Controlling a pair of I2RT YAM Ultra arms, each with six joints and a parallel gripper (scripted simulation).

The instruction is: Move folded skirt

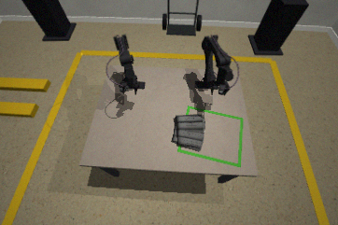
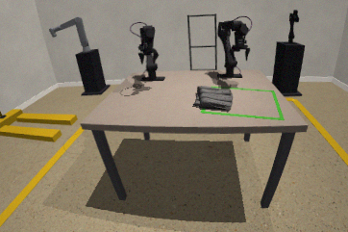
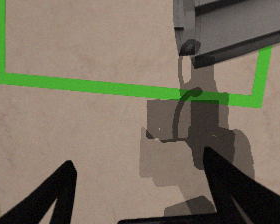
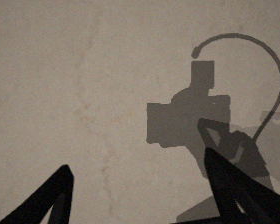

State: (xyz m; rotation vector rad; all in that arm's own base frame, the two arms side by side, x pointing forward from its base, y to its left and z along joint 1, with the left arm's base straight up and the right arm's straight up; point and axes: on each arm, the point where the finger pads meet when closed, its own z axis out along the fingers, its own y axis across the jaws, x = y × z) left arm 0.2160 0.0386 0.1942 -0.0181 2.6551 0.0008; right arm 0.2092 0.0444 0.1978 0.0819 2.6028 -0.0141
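SKIRT: grey folded skirt (image 1: pixel 190 132) (image 2: pixel 213 99) (image 3: pixel 241 25) straddles one side of green tape (image 1: pixel 241 141) (image 2: pixel 278 105) (image 3: pixel 91 87) | HANDLING: probably light, soft; we grip all layers at a folded edge | LEFT PINCER (image 1: pixel 224 91) (image 2: pixel 241 52) (image 3: pixel 138 156): spread, empty | RIGHT PINCER (image 1: pixel 130 90) (image 2: pixel 148 58) (image 4: pixel 136 159): spread, empty
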